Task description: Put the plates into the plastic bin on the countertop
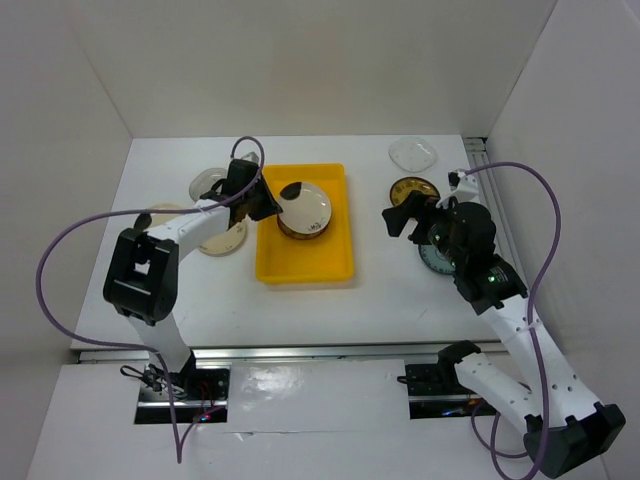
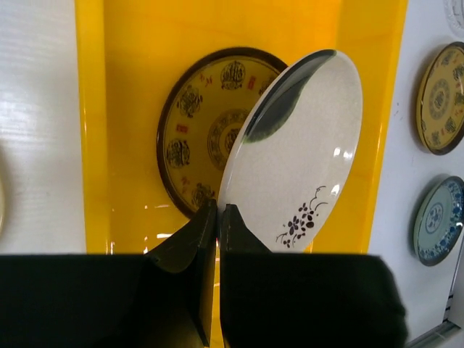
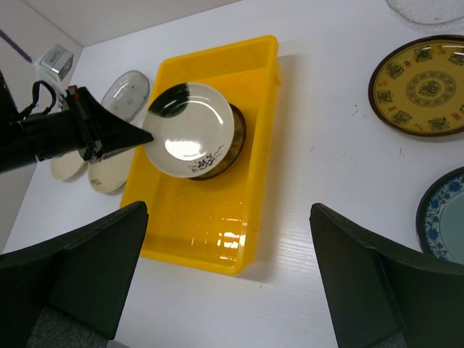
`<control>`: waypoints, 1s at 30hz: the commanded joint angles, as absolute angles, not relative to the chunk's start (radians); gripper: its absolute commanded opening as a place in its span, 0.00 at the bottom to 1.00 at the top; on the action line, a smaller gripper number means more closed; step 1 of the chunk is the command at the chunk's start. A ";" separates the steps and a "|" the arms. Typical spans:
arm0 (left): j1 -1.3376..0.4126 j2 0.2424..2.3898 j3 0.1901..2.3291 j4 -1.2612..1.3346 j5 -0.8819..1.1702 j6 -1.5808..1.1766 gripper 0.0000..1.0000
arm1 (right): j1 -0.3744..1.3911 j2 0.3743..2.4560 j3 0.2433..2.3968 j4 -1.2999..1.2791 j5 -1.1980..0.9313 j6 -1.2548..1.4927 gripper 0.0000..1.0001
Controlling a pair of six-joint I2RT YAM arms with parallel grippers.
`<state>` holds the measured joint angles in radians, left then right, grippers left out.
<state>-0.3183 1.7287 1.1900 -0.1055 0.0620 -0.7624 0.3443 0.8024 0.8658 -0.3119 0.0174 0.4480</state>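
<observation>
The yellow plastic bin (image 1: 300, 268) (image 2: 130, 109) (image 3: 210, 217) lies mid-countertop. A dark brown plate with gold pattern (image 2: 196, 123) (image 3: 239, 138) rests flat inside it. My left gripper (image 1: 262, 203) (image 2: 219, 206) (image 3: 145, 134) is shut on the rim of a cream plate with a dark patch (image 1: 303, 205) (image 2: 297, 145) (image 3: 190, 129), holding it tilted above the brown plate. My right gripper (image 1: 405, 215) (image 3: 228, 210) hangs open and empty to the right of the bin. A second brown-and-gold plate (image 1: 413, 190) (image 3: 420, 85) sits on the countertop at the right.
A blue-patterned plate (image 1: 435, 258) (image 3: 444, 214) lies under my right arm, and a clear plate (image 1: 413, 153) at the back right. Left of the bin lie a greyish plate (image 1: 207, 184) (image 3: 125, 94) and cream plates (image 1: 222, 240) (image 3: 109, 174). White walls enclose the countertop.
</observation>
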 commanded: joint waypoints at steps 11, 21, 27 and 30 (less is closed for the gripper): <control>-0.270 1.879 1.330 -0.104 0.086 -0.761 0.15 | 0.337 0.788 0.844 -0.319 0.005 0.442 1.00; -0.339 1.797 1.330 -0.160 0.034 -0.761 0.59 | 0.337 0.798 0.853 -0.340 0.070 0.463 1.00; -0.359 1.649 1.261 -0.195 -0.004 -0.770 1.00 | 0.328 0.830 0.812 -0.385 0.185 0.581 1.00; -0.393 1.534 1.229 -0.227 -0.046 -0.759 1.00 | 0.296 0.841 0.717 -0.379 0.284 0.687 1.00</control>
<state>-0.3714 1.6581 1.2411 -0.2108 0.0071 -0.7650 0.3305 0.8261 0.8024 -0.3412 0.1631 0.5632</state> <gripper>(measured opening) 0.997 0.999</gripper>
